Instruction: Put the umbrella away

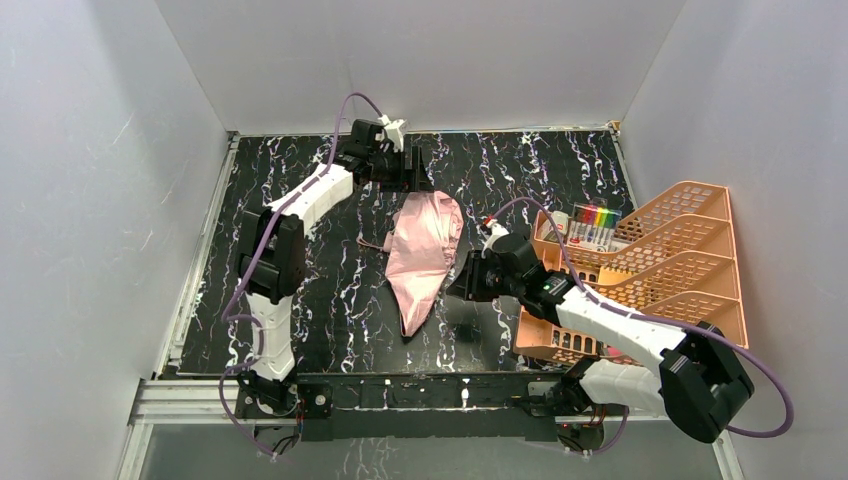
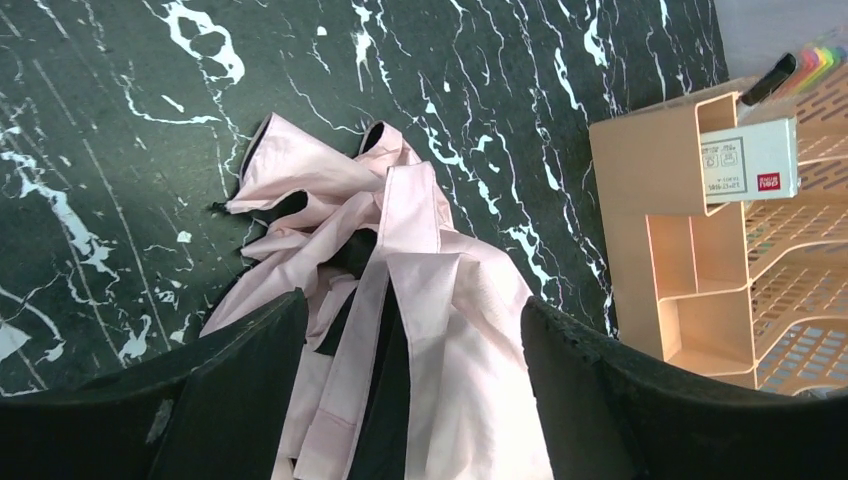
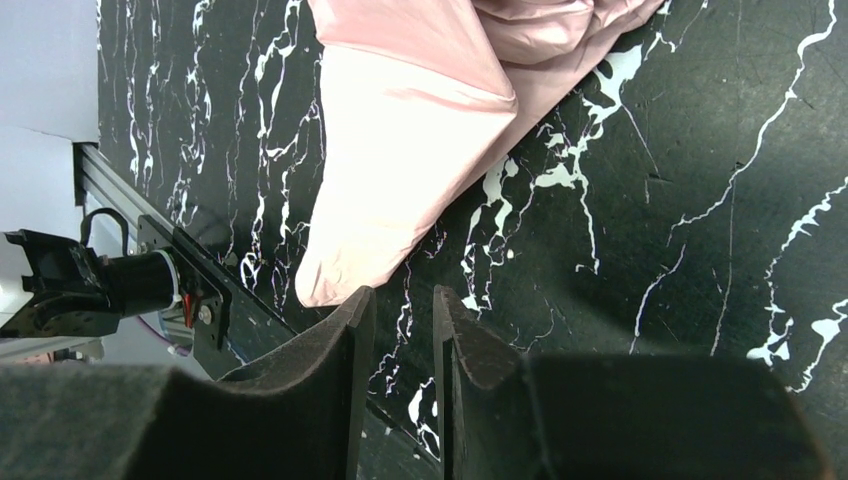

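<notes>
The umbrella (image 1: 422, 255) lies folded and loose on the black marbled table, pale pink with black showing in its folds. Its pointed end faces the near edge. My left gripper (image 1: 414, 176) hangs over the umbrella's far end. In the left wrist view it (image 2: 412, 300) is open, its fingers wide apart on either side of the crumpled fabric (image 2: 470, 300). My right gripper (image 1: 463, 280) sits low, just right of the umbrella's near half. In the right wrist view it (image 3: 404, 292) is open by a narrow gap with nothing in it, and the pink tip (image 3: 400, 150) lies just ahead.
An orange mesh organiser rack (image 1: 660, 260) stands at the right, close behind my right arm. It holds a cream box (image 2: 748, 160) and coloured markers (image 1: 598, 218). White walls close in the table on three sides. A metal rail (image 1: 400, 385) runs along the near edge.
</notes>
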`<state>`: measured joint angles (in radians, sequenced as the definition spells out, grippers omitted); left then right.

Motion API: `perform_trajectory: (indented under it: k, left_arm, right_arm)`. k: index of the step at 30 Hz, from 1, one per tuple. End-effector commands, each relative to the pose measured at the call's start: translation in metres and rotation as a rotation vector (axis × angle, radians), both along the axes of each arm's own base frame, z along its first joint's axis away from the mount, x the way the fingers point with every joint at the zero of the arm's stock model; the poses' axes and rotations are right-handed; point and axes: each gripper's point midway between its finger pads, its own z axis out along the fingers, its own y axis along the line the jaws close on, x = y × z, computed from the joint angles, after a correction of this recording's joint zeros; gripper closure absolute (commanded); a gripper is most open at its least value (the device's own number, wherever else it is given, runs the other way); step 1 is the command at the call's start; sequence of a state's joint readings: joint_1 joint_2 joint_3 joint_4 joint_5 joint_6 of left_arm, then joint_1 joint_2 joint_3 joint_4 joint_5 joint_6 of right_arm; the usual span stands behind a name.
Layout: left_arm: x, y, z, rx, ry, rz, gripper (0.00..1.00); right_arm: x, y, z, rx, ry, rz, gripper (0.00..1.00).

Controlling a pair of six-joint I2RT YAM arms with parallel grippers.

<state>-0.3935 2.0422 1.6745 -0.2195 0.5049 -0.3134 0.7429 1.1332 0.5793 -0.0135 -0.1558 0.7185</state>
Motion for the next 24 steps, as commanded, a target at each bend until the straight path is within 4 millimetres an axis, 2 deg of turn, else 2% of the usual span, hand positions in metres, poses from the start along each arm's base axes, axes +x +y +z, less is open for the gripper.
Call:
perform_trajectory:
  k: [1,8,14,18,24]
  left_arm:
    - [0.001,-0.008,0.022,-0.054,-0.019,-0.065,0.27]
    - [0.002,-0.012,0.027,-0.088,-0.020,-0.083,0.56]
    - [-0.002,-0.008,0.042,-0.090,-0.053,-0.082,0.80]
    - [-0.011,-0.007,0.062,-0.113,-0.084,-0.086,0.87]
    - [-0.039,-0.002,0.103,-0.169,-0.134,-0.113,0.88]
  right_arm:
    - [0.001,-0.001,0.011,0.000,-0.036,0.002,0.64]
    - [0.002,-0.004,0.012,-0.003,-0.043,-0.009,0.64]
    - [0.003,-0.003,0.011,-0.006,-0.043,-0.010,0.65]
    - [0.006,-0.002,0.014,-0.007,-0.052,-0.013,0.65]
    - [0.012,-0.002,0.020,-0.015,-0.080,-0.022,0.65]
